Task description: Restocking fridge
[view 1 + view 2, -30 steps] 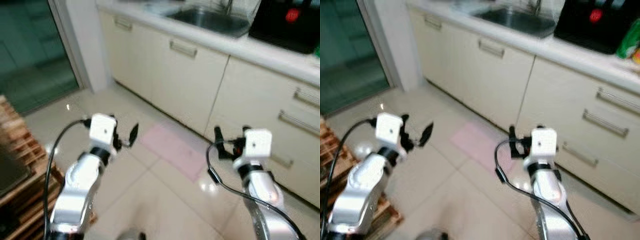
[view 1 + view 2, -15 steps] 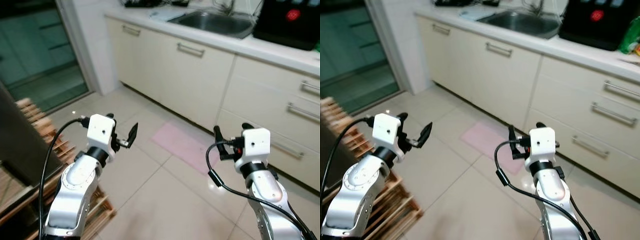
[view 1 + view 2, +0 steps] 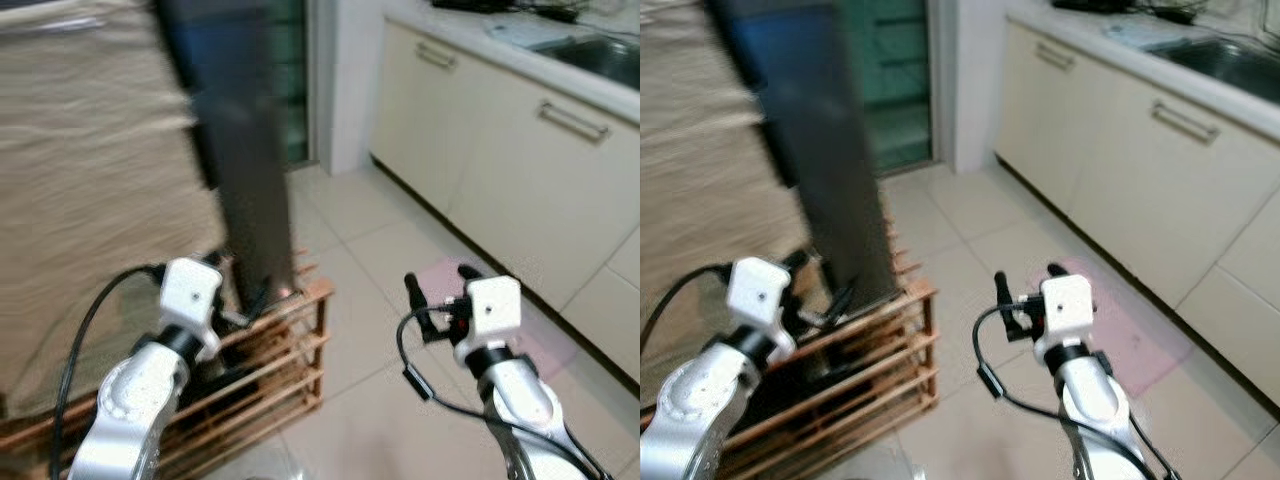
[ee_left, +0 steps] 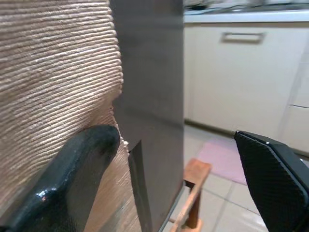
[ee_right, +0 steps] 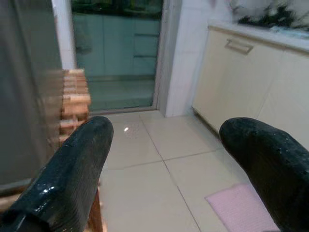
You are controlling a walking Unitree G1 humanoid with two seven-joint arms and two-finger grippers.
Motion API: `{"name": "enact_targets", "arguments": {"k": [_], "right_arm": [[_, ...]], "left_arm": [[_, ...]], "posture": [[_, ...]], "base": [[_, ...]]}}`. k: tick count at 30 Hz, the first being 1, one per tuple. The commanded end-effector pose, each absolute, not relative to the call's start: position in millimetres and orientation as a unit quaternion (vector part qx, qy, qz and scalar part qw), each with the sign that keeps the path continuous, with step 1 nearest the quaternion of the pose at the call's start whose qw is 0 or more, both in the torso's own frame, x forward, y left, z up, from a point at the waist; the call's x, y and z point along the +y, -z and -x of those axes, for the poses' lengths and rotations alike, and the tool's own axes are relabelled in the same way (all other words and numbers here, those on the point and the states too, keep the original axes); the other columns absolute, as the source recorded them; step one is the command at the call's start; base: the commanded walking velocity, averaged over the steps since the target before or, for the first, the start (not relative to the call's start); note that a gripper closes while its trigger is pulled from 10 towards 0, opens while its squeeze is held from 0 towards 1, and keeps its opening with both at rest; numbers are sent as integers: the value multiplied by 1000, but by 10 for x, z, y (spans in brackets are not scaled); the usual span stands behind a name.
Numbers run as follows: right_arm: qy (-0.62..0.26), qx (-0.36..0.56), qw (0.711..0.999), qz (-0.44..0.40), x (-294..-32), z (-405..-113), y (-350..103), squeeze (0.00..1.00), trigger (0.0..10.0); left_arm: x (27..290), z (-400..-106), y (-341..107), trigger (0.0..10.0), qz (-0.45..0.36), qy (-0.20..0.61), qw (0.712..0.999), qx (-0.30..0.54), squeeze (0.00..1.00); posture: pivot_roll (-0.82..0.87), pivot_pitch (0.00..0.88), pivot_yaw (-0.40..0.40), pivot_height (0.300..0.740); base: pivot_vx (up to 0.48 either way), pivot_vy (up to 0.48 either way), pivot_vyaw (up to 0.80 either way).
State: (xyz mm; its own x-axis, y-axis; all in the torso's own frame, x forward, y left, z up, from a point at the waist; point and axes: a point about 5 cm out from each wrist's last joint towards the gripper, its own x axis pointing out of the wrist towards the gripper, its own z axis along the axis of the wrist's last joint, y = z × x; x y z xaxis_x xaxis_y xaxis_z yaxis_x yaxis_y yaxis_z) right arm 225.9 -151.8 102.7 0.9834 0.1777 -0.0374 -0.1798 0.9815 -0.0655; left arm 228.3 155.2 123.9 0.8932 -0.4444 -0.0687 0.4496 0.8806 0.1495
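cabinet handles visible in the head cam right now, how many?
2. One handle is on the far cabinet door beside the wall corner; the other handle is on the next door, below the sink. More may lie outside the frame.

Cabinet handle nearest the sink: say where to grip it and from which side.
Take the cabinet handle at mid-bar, coming straight at the cream door from the front, one tool finger above and one below. It is a slim horizontal bar that seems to stand off the door, so its middle likely leaves room behind.

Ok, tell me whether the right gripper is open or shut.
Open. In the right wrist view the two black fingers stand wide apart with bare floor tiles between them and nothing held.
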Motion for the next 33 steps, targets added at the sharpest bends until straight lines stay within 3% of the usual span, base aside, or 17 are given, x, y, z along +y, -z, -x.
{"name": "enact_targets", "arguments": {"k": [1, 12, 33], "right_arm": [[-74, 10, 996, 43, -1619, -2235, -1052, 0, 10000], [-63, 20, 997, 48, -1655, -2147, -1007, 0, 10000], [-98, 10, 995, 28, -1585, -2270, -1159, 0, 10000]], "left_arm": [[1661, -2315, -1331, 10000, -98, 196, 976, -4, 0], [1611, -2290, -1326, 10000, -96, 206, 974, -7, 0], [1689, -2286, -1374, 10000, -70, 184, 980, 4, 0]], "posture": [[4, 0, -16, 740], [-7, 0, -14, 740], [10, 0, -28, 740]], "base": [[0, -480, 0], [0, -453, 0], [0, 0, 0]]}}
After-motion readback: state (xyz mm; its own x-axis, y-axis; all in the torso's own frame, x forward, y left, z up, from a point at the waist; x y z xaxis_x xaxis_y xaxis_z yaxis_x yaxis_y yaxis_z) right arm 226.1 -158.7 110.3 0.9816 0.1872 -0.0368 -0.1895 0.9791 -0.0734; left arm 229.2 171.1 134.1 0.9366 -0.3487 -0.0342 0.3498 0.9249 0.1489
